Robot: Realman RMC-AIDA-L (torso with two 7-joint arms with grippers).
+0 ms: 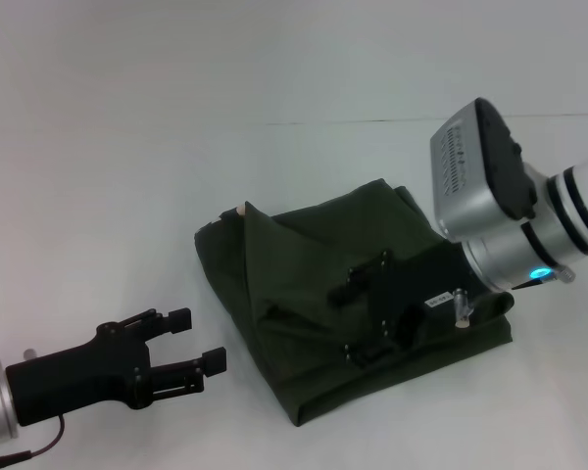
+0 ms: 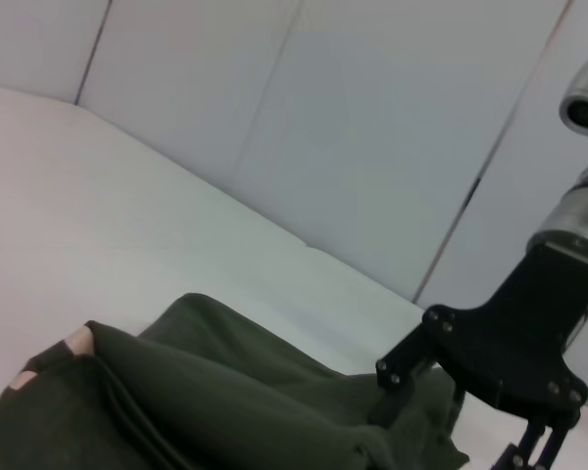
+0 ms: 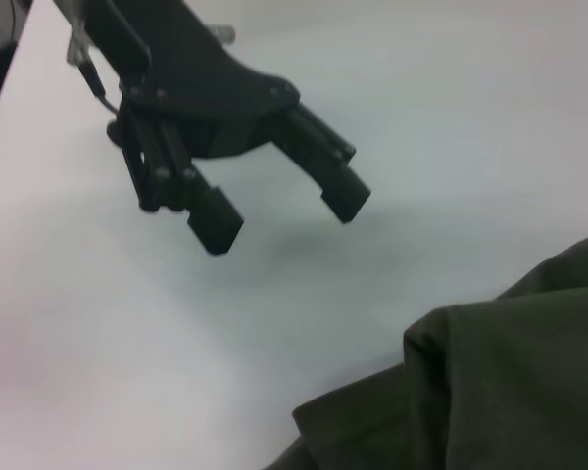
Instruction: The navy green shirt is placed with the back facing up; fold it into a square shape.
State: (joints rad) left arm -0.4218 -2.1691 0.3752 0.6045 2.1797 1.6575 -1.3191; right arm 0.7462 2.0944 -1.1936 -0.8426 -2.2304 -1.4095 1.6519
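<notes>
The navy green shirt (image 1: 294,255) lies in the middle of the white table, folded into a rough, rumpled square. A bit of cream print (image 1: 241,209) peeks out at its far left corner. My right gripper (image 1: 351,321) is open, low over the shirt's right half, with nothing between its fingers. My left gripper (image 1: 201,343) is open and empty, just off the shirt's near left edge. The left wrist view shows the shirt (image 2: 225,401) and the right gripper (image 2: 500,362) beyond it. The right wrist view shows the shirt's edge (image 3: 490,382) and the open left gripper (image 3: 284,211).
The white table (image 1: 127,176) stretches around the shirt on all sides. A pale panelled wall (image 2: 353,127) stands behind the table in the left wrist view.
</notes>
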